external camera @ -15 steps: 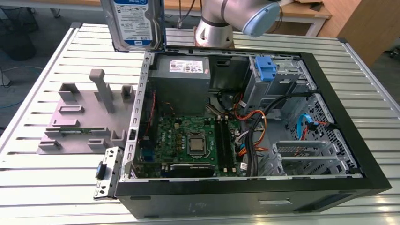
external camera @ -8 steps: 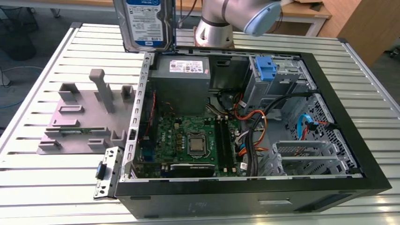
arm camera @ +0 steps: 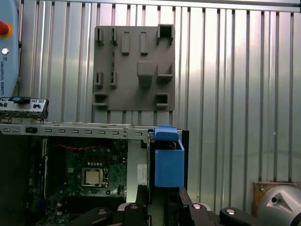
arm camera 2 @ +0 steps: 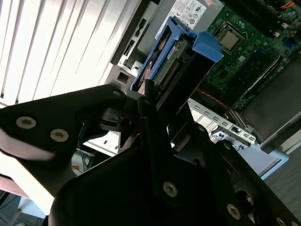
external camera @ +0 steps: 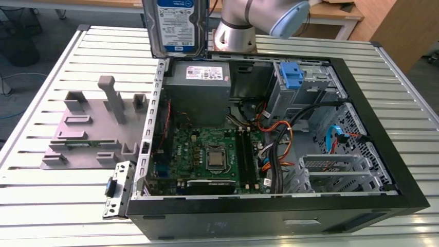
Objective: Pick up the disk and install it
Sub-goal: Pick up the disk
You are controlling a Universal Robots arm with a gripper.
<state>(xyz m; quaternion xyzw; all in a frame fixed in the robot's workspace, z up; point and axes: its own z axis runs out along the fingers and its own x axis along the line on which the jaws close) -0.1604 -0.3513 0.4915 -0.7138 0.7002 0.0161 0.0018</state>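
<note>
Blue-railed disk (external camera: pixel 180 25) up at the exterior view's top, pinched tight in the gripper (arm camera 2: pixel 153 101), over the open PC case (external camera: pixel 274 208).

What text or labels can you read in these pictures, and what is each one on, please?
Label on the disk: print too small to read.
Sticker on the power supply: print too small to read.
Lettering on the arm casing: a maker's name, not quoted.

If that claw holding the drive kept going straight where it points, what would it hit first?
Probably the power supply, or the case wall beside it; the gripper holds the disk above that corner, though depth is unclear.
</note>
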